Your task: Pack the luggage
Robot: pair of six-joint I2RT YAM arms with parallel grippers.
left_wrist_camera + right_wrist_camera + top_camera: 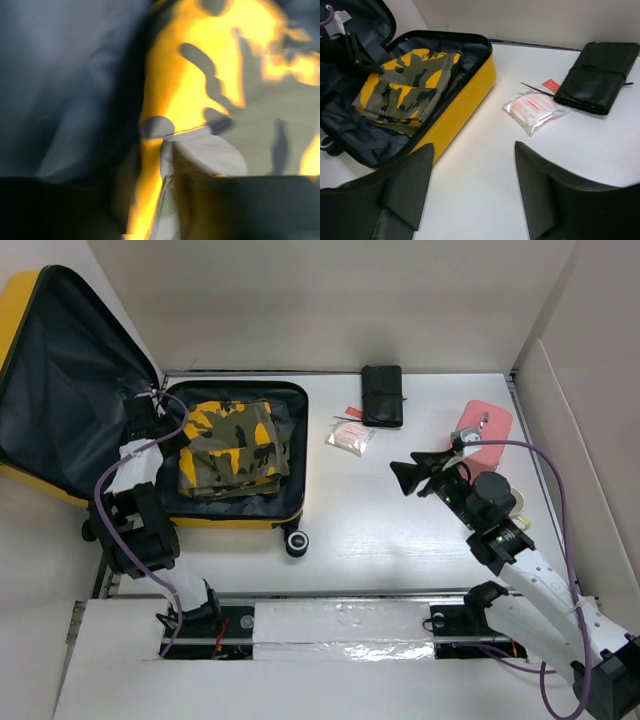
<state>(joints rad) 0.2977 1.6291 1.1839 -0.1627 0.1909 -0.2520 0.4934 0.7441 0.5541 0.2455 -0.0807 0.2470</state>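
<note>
Luggage point(70, 380) open, camouflage garment point(232, 447) inside; right end effector point(472, 149) spread wide; left end effector point(150, 406) state unclear.

Table point(380, 530): black rolled pouch point(382, 395) at far edge, clear sealed packet point(351, 437) just beside its near-left corner, pink flat item point(492, 423) toward right edge, folded camouflage garment point(233, 447) toward far-left corner.

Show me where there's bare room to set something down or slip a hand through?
Widest bare table lies between the luggage's yellow side and the open right hand, on the arms' side of the clear packet. A narrower strip runs between luggage and black pouch. Crowded: the luggage base, filled by the camouflage garment, left hand beside it.
</note>
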